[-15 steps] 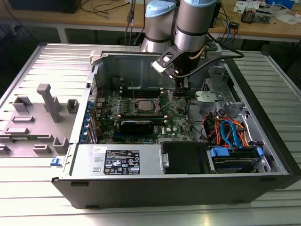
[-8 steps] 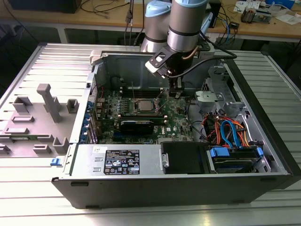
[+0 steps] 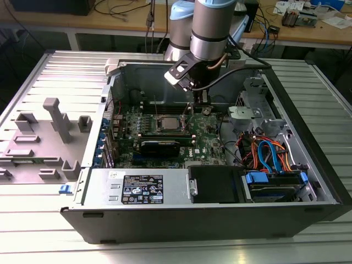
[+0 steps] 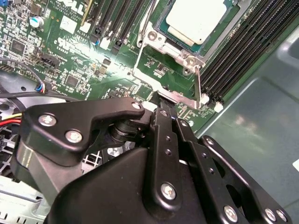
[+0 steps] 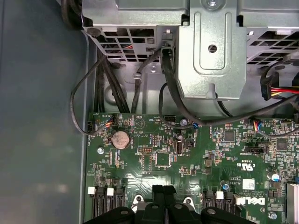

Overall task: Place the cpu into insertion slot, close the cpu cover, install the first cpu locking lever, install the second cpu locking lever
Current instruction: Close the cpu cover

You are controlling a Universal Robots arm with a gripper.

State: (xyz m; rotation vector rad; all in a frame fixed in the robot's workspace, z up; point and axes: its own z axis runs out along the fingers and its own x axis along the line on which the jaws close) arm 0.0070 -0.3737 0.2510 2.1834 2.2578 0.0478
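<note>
The cpu (image 4: 196,18), a square chip with a dull silver top, lies in the insertion slot (image 3: 166,122) on the green motherboard. The silvery cpu cover (image 4: 187,58) lies flat around it, framing the chip. A thin metal locking lever (image 4: 198,81) runs along the socket's edge beside the black memory slots. My gripper (image 4: 162,108) is shut, its black fingertips pressed together right at the socket's silver bracket, near the lever's end. In the first wrist view the shut gripper (image 5: 163,190) hovers just above the board. In the exterior view the gripper (image 3: 188,113) reaches down at the socket's right.
The open computer case (image 3: 308,165) walls in the board. A grey drive cage (image 5: 212,51) with black cables stands to the right of the gripper in the exterior view. A coin battery (image 5: 122,139) sits on the board. Orange and blue cables (image 3: 267,154) lie at the exterior view's right, a power supply (image 3: 140,187) in front.
</note>
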